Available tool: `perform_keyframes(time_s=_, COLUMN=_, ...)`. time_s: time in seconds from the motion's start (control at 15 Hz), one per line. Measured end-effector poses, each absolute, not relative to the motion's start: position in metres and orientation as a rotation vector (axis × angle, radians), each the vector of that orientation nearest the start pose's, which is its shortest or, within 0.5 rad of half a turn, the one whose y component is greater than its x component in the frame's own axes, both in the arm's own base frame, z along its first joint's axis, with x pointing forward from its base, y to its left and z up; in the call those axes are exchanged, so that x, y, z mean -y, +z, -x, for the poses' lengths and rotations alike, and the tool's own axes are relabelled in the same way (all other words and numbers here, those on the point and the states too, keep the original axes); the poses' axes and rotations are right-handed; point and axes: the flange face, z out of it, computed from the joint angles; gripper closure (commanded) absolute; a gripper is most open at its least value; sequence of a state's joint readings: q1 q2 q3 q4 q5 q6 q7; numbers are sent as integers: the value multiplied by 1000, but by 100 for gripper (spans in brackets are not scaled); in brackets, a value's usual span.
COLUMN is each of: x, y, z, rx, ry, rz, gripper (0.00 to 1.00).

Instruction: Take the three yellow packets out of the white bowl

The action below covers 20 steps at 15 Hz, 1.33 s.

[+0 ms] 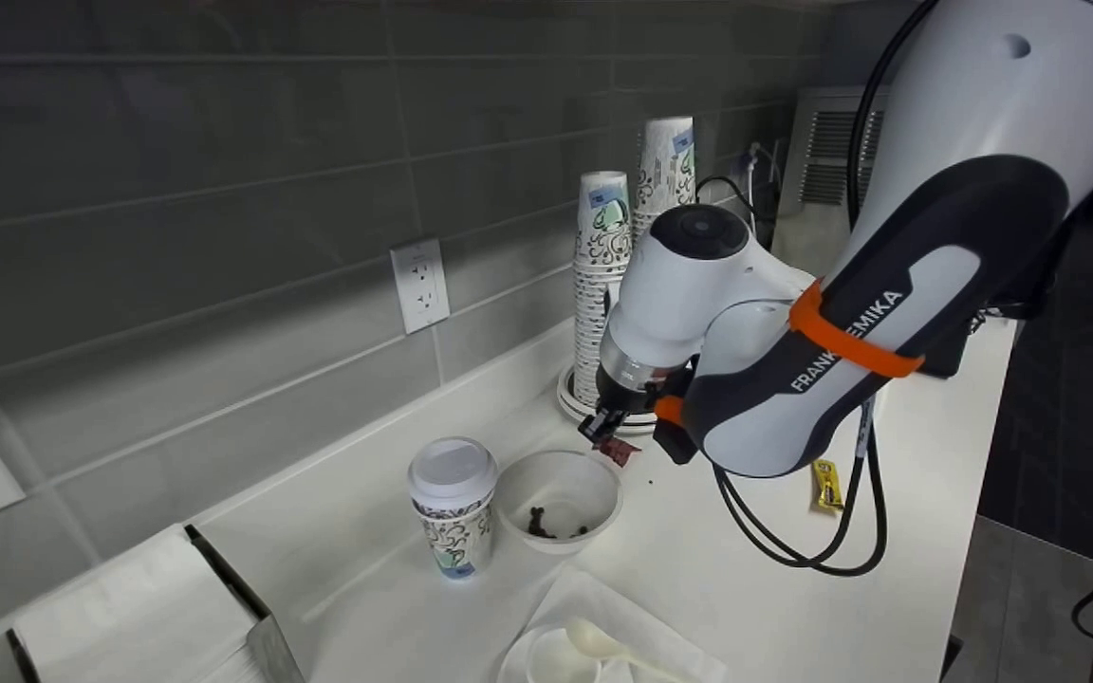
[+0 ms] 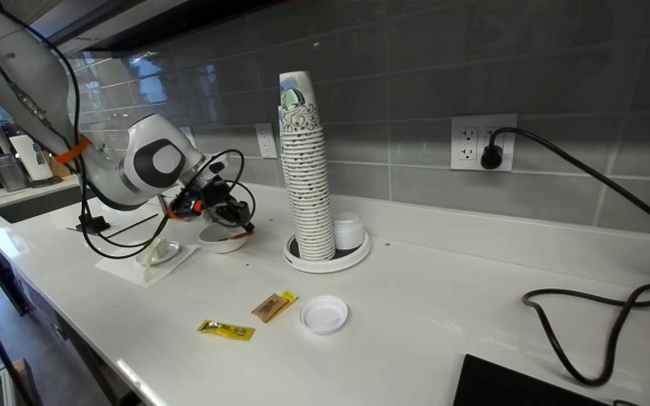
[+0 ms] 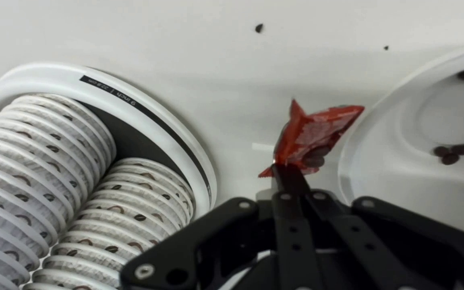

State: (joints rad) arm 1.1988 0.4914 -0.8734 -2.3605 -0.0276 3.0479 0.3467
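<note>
The white bowl stands on the counter with several dark beans in it. It also shows in an exterior view and at the right of the wrist view. My gripper is shut on a red packet, held beside the bowl's rim in the wrist view. The packet also shows in both exterior views. A yellow packet lies on the counter. Another yellow packet lies partly under a tan packet. I see no yellow packet in the bowl.
Tall stacks of paper cups stand on a round white tray beside the gripper. A lidded paper cup stands against the bowl's other side. A napkin with a spoon, a white lid and the tiled wall are near.
</note>
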Motion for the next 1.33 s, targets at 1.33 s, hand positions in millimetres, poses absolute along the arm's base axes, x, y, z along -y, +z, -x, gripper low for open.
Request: perform_keyframes(time_s=1.33, x=-220, y=256, z=-509, rx=400, ry=-926, rz=3237, gripper=100)
